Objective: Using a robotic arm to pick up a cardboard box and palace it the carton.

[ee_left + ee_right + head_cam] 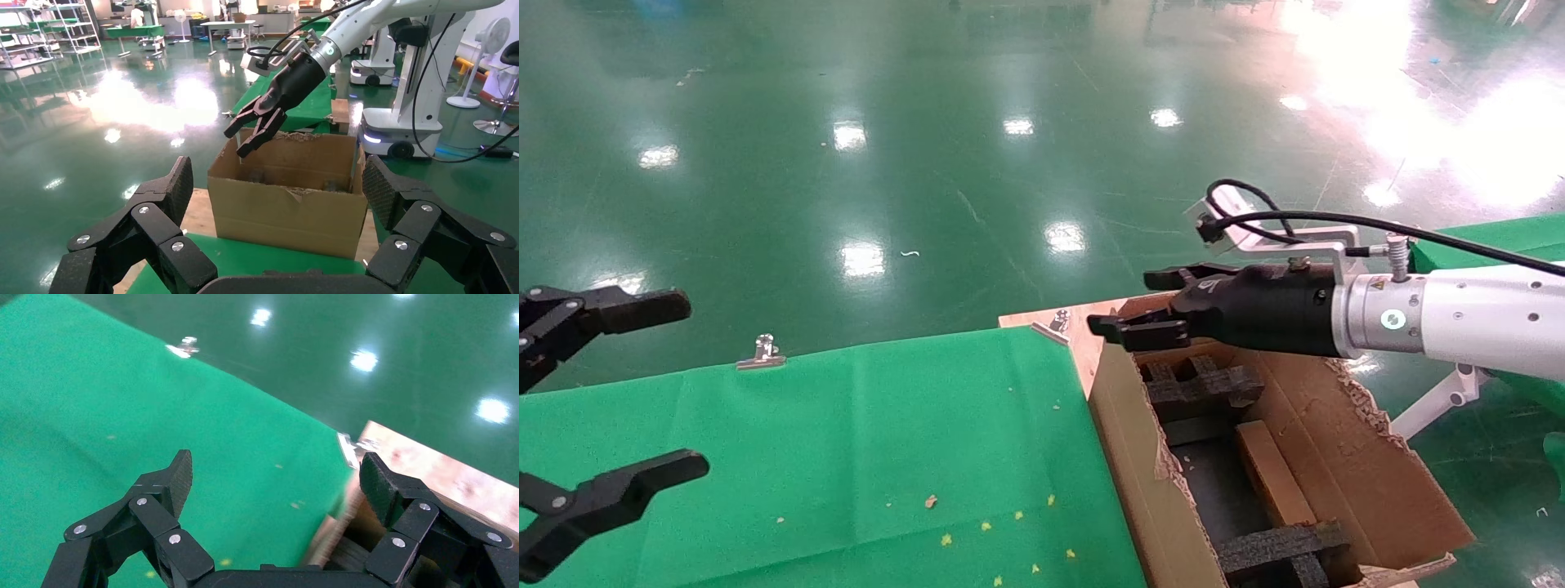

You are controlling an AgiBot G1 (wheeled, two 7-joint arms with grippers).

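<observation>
1. While my right gripper (1128, 306) hangs released and empty over the far end of the one carton (1344, 457), its white robotic arm (1459, 322) reaches in from the right.
2. I count one cardboard box (1272, 474) lying inside the carton, between two black foam blocks (1201, 384).
3. My left gripper (601, 392) waits spread wide at the left, over the green desk (887, 457), where two metal clips (762, 353) hold the cloth.

Right gripper (1136, 306) and left gripper (641, 388) both spread wide, empty.
</observation>
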